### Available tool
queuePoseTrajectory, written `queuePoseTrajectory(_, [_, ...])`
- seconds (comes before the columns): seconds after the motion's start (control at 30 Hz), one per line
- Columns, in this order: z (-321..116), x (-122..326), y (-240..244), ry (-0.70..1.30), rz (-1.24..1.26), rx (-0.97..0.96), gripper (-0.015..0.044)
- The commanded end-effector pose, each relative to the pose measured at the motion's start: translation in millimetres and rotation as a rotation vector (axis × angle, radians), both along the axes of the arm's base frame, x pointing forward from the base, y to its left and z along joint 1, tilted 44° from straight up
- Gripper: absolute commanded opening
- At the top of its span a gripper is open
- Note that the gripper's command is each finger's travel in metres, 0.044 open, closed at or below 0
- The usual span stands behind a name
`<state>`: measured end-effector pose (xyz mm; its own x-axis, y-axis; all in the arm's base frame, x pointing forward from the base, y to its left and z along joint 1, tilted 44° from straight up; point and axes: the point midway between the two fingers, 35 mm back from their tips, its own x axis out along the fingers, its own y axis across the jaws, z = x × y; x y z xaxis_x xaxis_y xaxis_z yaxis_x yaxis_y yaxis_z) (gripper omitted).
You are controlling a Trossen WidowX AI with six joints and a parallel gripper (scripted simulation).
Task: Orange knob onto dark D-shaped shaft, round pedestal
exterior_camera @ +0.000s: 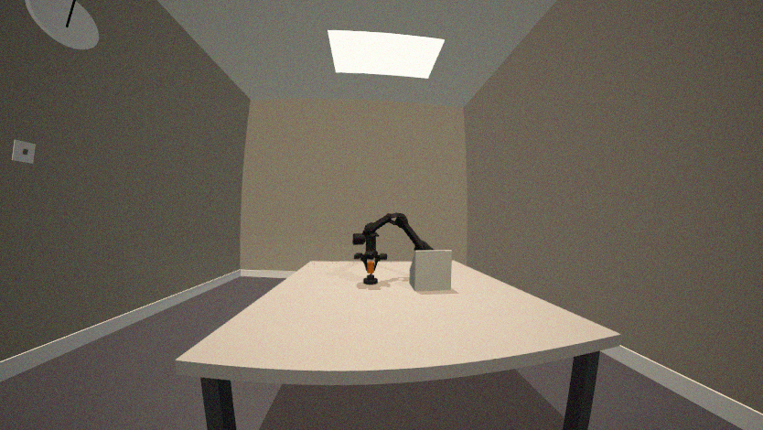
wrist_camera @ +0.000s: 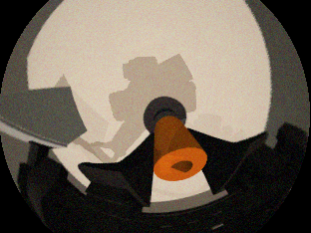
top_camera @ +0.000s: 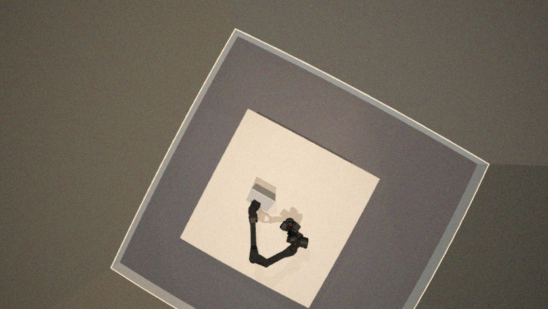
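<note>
Gripper clasps orange knob above round pedestal

Black gripper fingers close on the orange knob (exterior_camera: 370, 266) (wrist_camera: 180, 163) — upright, its wide end uppermost — over the round pedestal (exterior_camera: 370, 280) (wrist_camera: 151, 116). Picking up is done; the knob looks not yet seated, and whether it touches the shaft I cannot tell. Matching the flats, pushing down and letting go seem left. Beyond — a pale tabletop (top_camera: 306, 161) (exterior_camera: 373, 326) (wrist_camera: 224, 50) with a grey block (top_camera: 261, 199) (exterior_camera: 433, 271) (wrist_camera: 45, 115), then tan walls (exterior_camera: 352, 170) and a bright ceiling panel (exterior_camera: 385, 54).
</note>
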<state>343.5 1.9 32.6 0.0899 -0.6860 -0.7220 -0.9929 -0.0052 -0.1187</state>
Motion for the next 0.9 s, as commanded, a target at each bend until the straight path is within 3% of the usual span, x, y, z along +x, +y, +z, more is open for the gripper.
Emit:
queuePoseTrajectory(0.0, [-0.6,0.5,0.3,0.002,0.008,-0.001,0.0000])
queuePoseTrajectory(0.37, [2.5,-0.2,3.9,0.002,0.008,-0.001,0.0000])
queuePoseTrajectory(0.6, [2.7,1.0,4.5,0.138,0.152,-0.019,0.0000])
queuePoseTrajectory(0.87, [1.2,0.8,2.8,0.145,0.159,-0.020,0.0000])
